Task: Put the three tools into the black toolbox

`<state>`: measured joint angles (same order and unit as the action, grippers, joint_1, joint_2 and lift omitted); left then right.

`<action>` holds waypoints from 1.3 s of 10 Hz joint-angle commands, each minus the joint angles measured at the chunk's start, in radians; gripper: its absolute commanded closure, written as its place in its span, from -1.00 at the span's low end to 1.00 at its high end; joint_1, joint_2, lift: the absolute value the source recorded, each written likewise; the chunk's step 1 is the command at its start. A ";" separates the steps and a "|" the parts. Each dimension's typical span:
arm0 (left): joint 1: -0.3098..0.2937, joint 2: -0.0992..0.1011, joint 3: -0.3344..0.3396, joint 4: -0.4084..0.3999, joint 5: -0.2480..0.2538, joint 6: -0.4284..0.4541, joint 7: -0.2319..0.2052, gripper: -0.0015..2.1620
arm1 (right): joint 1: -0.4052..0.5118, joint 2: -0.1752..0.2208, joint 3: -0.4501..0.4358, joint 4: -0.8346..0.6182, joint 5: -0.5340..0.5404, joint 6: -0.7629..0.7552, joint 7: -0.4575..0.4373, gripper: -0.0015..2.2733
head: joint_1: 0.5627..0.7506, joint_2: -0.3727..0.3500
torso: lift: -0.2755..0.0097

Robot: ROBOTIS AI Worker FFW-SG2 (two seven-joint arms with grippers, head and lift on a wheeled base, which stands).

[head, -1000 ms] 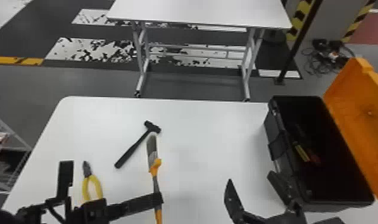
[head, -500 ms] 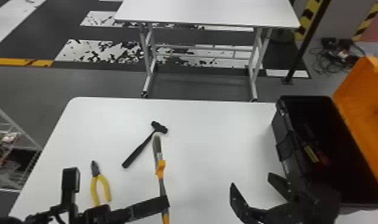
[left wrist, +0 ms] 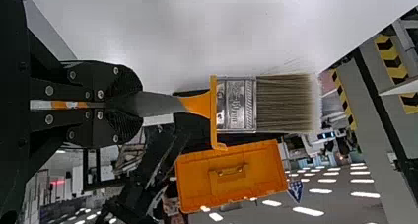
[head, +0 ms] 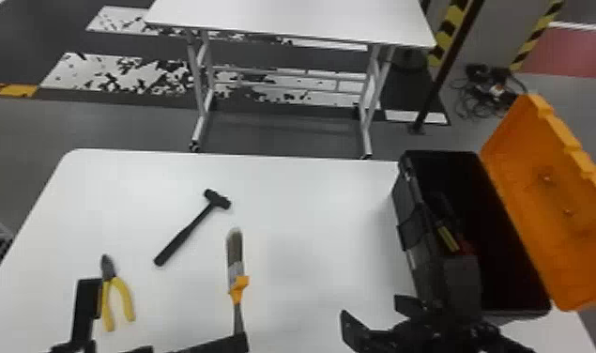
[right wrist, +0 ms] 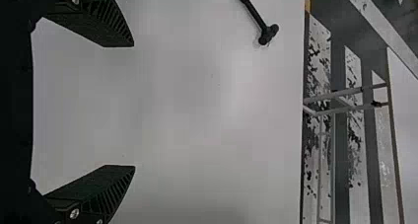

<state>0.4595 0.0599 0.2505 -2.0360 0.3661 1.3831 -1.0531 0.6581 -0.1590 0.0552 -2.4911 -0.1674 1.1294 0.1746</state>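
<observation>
left jaws clamp the brush [left wrist: 236, 105]'s handle, likely keeping the bristles [left wrist: 286, 104] free; from it, head view: toolbox [head: 407, 206] three o'clock, right jaws, apart, four, pliers [head: 128, 303] nine, hammer [head: 188, 231] ten-thirty.

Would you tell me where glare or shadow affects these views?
In the head view, a faint shadow lies on the table left of the toolbox, whose inside is too dark to read fully; in the left wrist view, the ceiling lights glare white; in the right wrist view, a soft sheen spreads on the table near the hammer.
</observation>
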 commanded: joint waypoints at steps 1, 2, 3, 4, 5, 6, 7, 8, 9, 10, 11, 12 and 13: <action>0.015 0.001 -0.025 -0.007 -0.024 -0.034 0.005 0.54 | -0.026 0.001 -0.014 -0.074 -0.043 0.137 0.008 -0.89 | 0.41 -0.26 | 0.57; 0.022 0.001 -0.039 -0.012 -0.030 -0.046 0.008 0.54 | -0.034 0.003 -0.012 -0.124 -0.057 0.198 0.008 -0.89 | 0.41 -0.26 | 0.57; 0.022 0.001 -0.054 -0.013 -0.038 -0.049 0.019 0.54 | -0.038 0.006 -0.012 -0.169 -0.080 0.247 0.006 -0.89 | 0.41 -0.25 | 0.57; 0.024 0.001 -0.068 -0.013 -0.044 -0.065 0.025 0.54 | -0.038 0.012 -0.008 -0.206 -0.101 0.284 0.005 -0.89 | 0.41 -0.24 | 0.57; 0.031 0.001 -0.088 -0.018 -0.046 -0.092 0.036 0.54 | -0.048 0.019 0.011 -0.213 -0.126 0.321 0.003 -0.89 | 0.41 -0.21 | 0.57; 0.039 0.001 -0.114 -0.029 -0.056 -0.111 0.047 0.54 | -0.063 0.029 0.057 -0.213 -0.106 0.318 -0.007 -0.89 | 0.41 -0.19 | 0.57; 0.047 0.001 -0.140 -0.038 -0.065 -0.120 0.059 0.54 | -0.075 0.045 0.089 -0.213 -0.090 0.324 -0.010 -0.89 | 0.41 -0.13 | 0.57; 0.064 0.000 -0.157 -0.039 -0.065 -0.166 0.068 0.54 | -0.094 0.059 0.132 -0.212 -0.060 0.333 -0.012 -0.89 | 0.41 -0.08 | 0.57; 0.071 0.000 -0.178 -0.038 -0.067 -0.178 0.082 0.54 | -0.104 0.084 0.157 -0.210 -0.058 0.333 -0.012 -0.89 | 0.41 -0.06 | 0.57; 0.084 0.000 -0.206 -0.041 -0.079 -0.200 0.088 0.54 | -0.109 0.105 0.181 -0.210 -0.047 0.333 -0.012 -0.89 | 0.41 -0.01 | 0.57; 0.096 0.001 -0.234 -0.052 -0.090 -0.215 0.101 0.54 | -0.118 0.119 0.203 -0.207 -0.029 0.333 -0.013 -0.89 | 0.41 0.03 | 0.57; 0.114 0.001 -0.266 -0.073 -0.119 -0.236 0.116 0.54 | -0.124 0.122 0.213 -0.199 -0.026 0.333 -0.012 -0.89 | 0.41 0.05 | 0.57; 0.123 0.003 -0.278 -0.078 -0.130 -0.249 0.122 0.54 | -0.127 0.122 0.224 -0.181 -0.023 0.333 -0.012 -0.89 | 0.41 0.05 | 0.57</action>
<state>0.5767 0.0618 -0.0186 -2.1102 0.2428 1.1426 -0.9319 0.5326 -0.0368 0.2724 -2.6815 -0.1922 1.4628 0.1624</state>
